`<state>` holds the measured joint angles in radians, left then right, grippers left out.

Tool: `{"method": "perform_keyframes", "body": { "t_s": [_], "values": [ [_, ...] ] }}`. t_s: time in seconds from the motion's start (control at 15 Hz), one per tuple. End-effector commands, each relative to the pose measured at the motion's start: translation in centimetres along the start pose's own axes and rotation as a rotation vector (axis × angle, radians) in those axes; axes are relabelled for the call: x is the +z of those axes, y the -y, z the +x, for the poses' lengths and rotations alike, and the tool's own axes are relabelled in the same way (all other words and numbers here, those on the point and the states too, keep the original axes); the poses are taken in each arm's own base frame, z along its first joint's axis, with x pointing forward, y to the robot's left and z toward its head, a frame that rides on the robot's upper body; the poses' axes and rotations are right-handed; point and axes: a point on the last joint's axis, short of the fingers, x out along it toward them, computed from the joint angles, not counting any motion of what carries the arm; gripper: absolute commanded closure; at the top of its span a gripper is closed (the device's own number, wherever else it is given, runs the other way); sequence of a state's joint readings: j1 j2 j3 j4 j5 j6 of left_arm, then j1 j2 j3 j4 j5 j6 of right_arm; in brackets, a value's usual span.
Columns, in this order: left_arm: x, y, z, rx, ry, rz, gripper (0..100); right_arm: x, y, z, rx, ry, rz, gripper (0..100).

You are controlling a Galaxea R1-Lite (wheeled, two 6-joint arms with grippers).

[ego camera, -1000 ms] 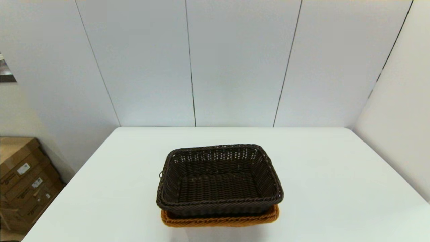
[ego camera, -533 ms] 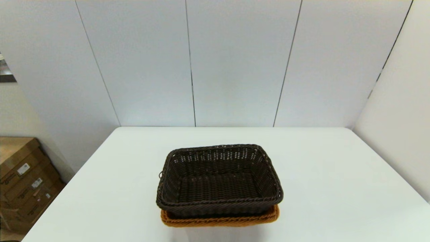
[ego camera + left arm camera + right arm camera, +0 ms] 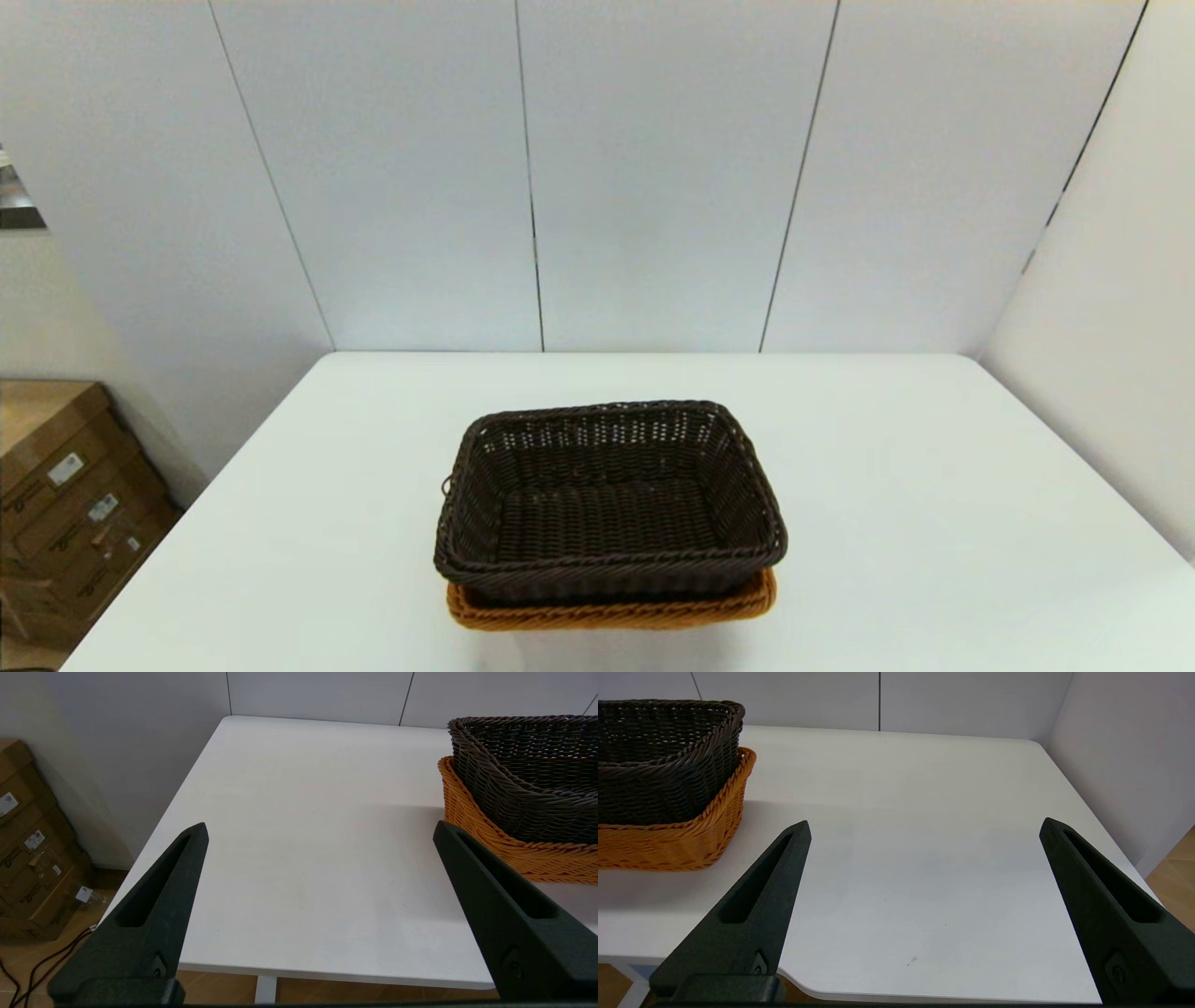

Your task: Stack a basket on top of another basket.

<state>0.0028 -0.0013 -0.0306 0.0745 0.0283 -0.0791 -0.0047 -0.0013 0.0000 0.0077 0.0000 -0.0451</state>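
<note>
From the head view, the dark basket [image 3: 609,499] sits nested in the orange basket [image 3: 611,611], near the front middle of the white surface [image 3: 934,485]. Only a strip of the orange rim shows under the dark one's near edge. The dark basket's long axis runs left to right across the surface, open side up, and it sits slightly askew, its near rim reaching a little past the orange rim at the left and right corners. No arm shows here. Pale wall panels with thin dark seams stand behind the surface, and cardboard boxes [image 3: 65,504] lie on the floor off its left side.

The left wrist view shows what the head view hides: the left tool [image 3: 320,828], its fingers spread wide and holding nothing, hanging over the surface's near left edge, well apart from the baskets. It also shows the orange basket's sloping side wall [image 3: 486,830], with the dark basket [image 3: 523,774] rising well above the orange rim. Wood-toned floor and cables appear below the edge.

The right wrist view shows the right tool [image 3: 924,826], likewise spread wide and holding nothing, over the near right part of the surface, with both baskets off to its side. A side wall closes the room on the right.
</note>
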Motion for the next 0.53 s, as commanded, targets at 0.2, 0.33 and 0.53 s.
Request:
{"method": "perform_keyframes", "body": {
  "t_s": [0.2, 0.33, 0.53],
  "values": [
    [-0.01, 0.0, 0.0, 0.001, 0.0, -0.001, 0, 0.0, 0.0, 0.01, 0.002, -0.001, -0.002, 0],
    [-0.01, 0.0, 0.0, 0.001, 0.0, -0.001, 0, 0.0, 0.0, 0.01, 0.002, -0.001, -0.002, 0],
    [-0.01, 0.0, 0.0, 0.001, 0.0, -0.001, 0, 0.0, 0.0, 0.01, -0.001, -0.001, 0.013, 0]
  ]
}}
